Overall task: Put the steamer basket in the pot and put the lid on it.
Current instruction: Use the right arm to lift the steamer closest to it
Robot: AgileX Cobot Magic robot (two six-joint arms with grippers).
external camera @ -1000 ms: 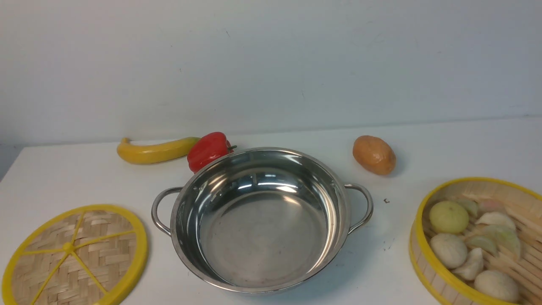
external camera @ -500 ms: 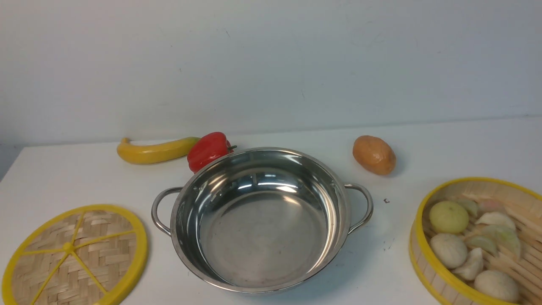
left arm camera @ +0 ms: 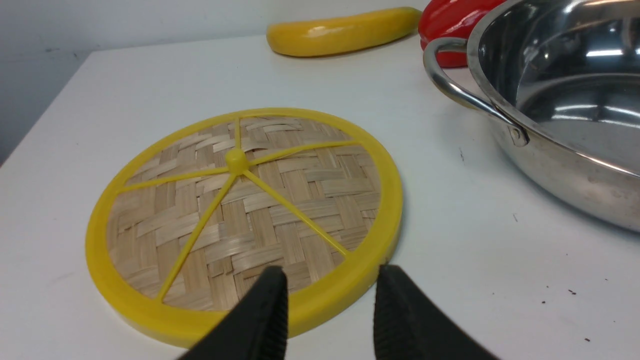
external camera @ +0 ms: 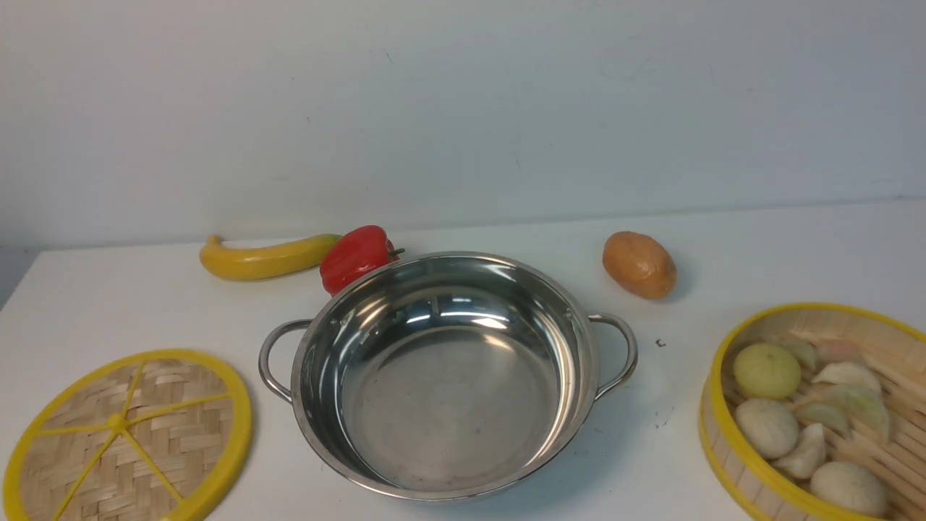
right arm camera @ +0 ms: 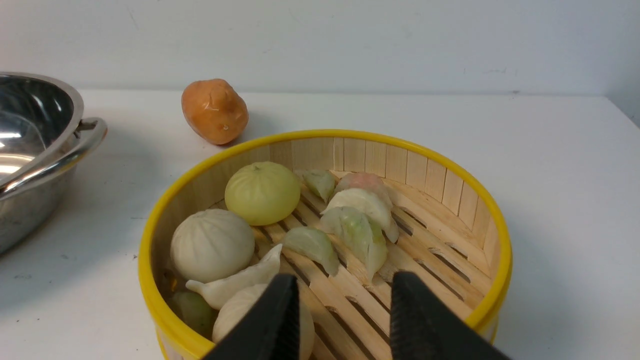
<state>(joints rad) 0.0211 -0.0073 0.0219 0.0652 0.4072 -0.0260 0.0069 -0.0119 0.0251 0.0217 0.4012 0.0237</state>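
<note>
The shiny steel pot (external camera: 448, 405) stands empty in the middle of the white table, with a looped handle on each side. To its right is the steamer basket (external camera: 716, 383), yellow-rimmed and holding pale buns and dumplings. My right gripper (right arm camera: 345, 276) hovers open over the basket's slatted floor (right arm camera: 440, 240), near its near rim, holding nothing. The lid (external camera: 130, 434), a flat woven disc with yellow spokes, lies flat to the pot's left. My left gripper (left arm camera: 331, 270) is open above the lid's near rim (left arm camera: 350, 285), one finger over the weave and one over the table. Neither arm shows in the front view.
Behind the pot lie a yellow banana (external camera: 264, 257) and a red pepper (external camera: 358, 257), the pepper close against the pot's rim. A brown potato (external camera: 639, 264) sits at the back right. A pale wall closes the far side. The table's left edge runs near the lid.
</note>
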